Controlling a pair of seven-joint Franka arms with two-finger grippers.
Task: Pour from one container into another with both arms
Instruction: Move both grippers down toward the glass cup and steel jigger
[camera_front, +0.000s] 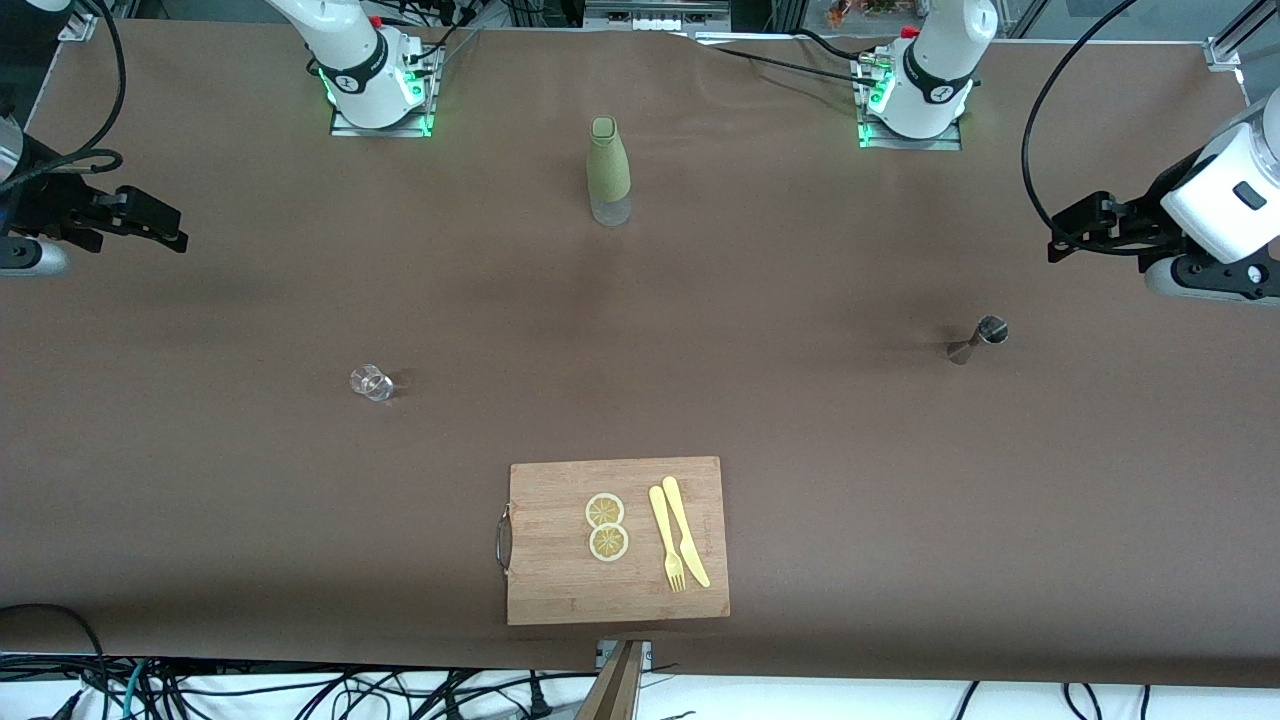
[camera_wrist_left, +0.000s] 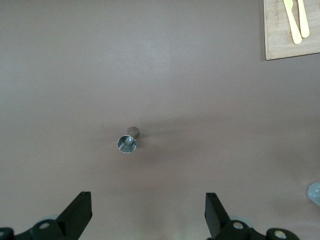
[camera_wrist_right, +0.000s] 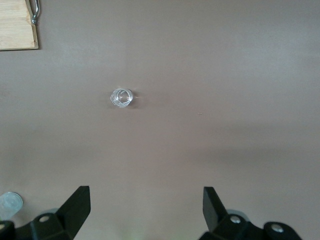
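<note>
White and black-banded, both arms waited raised at the two ends of the brown table (camera_front: 200, 480). The left gripper (camera_wrist_left: 148, 215) hung over the table's left-arm end, its fingers (camera_wrist_left: 80, 212) spread wide and holding nothing. The right gripper (camera_wrist_right: 146, 212) hung over the right-arm end, its fingers (camera_wrist_right: 77, 207) likewise wide apart and empty.

Taking the wooden cutting board (camera_front: 560, 590) at the table's camera-side edge as the landmark: a small steel jigger (camera_front: 978, 339) stood upright, farther from the front camera than the board and well apart from it toward the left arm's end, below the left gripper in the left wrist view (camera_wrist_left: 127, 142). A small clear glass (camera_front: 372, 382) stood farther from the camera than the board, toward the right arm's end, and showed below the right gripper in the right wrist view (camera_wrist_right: 120, 98). A bottle (camera_front: 608, 170) in a green sleeve with a clear base stood upright, much farther from the camera than the board, between the two arm bases.

On the board lay two lemon slices (camera_front: 606, 526), touching each other, and beside them a yellow fork (camera_front: 666, 540) and a yellow knife (camera_front: 685, 530) side by side. A metal handle (camera_front: 502, 540) sat on the board's edge toward the right arm's end.
</note>
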